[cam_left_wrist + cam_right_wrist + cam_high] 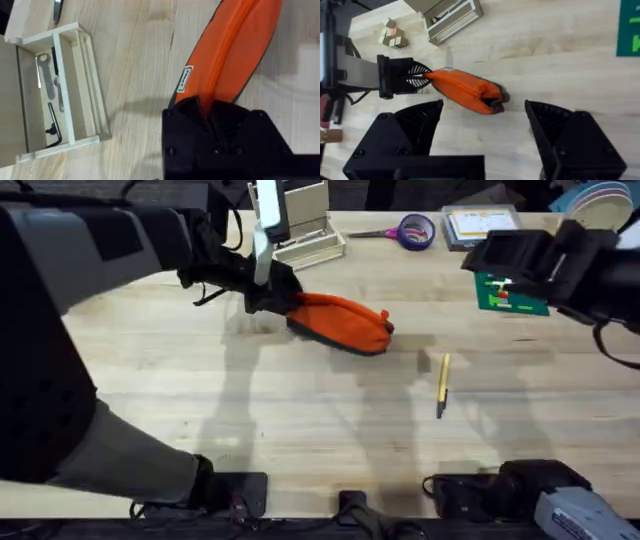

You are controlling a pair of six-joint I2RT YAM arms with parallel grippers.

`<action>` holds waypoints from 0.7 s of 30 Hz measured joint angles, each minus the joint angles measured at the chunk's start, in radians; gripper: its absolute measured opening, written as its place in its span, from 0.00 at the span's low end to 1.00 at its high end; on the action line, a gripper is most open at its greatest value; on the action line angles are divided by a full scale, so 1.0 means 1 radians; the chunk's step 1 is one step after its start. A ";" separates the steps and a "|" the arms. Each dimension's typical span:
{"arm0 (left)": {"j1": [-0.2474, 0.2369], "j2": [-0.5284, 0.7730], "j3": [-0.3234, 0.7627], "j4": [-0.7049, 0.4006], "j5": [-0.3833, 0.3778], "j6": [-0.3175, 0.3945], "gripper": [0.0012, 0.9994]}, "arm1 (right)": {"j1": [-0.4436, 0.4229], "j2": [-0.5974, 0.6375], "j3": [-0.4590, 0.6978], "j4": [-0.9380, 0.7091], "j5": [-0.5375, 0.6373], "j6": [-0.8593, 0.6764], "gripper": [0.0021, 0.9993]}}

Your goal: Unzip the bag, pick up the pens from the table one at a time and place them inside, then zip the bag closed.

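Note:
The orange bag (pixel 342 320) lies on the table (pixel 300 410) left of centre, with its dark grey strip along the near side. My left gripper (pixel 274 297) is shut on the bag's left end; in the left wrist view the black fingers (pixel 190 112) pinch the orange fabric (pixel 235 45). One yellowish pen (pixel 442 383) with a dark tip lies apart, to the right of the bag. My right gripper (pixel 487 258) hovers at the far right, open and holding nothing. Its wrist view looks toward the bag (pixel 465 90) and the left gripper (pixel 415 76).
A wooden box (pixel 310 242) holding hex keys (pixel 50 85) stands behind the bag. Purple-handled scissors (pixel 412 230), a flat tray (pixel 480 225) and a green card (pixel 512 295) sit at the back right. Small wooden blocks (pixel 391 34) lie far left.

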 joint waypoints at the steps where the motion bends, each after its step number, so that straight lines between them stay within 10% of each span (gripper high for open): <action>1: 0.000 0.000 0.000 0.000 0.000 0.000 0.04 | 0.000 0.008 0.000 0.000 -0.006 0.009 1.00; 21: 0.000 0.000 0.000 0.000 0.000 0.000 0.04 | 0.001 0.159 0.000 0.000 -0.032 0.045 1.00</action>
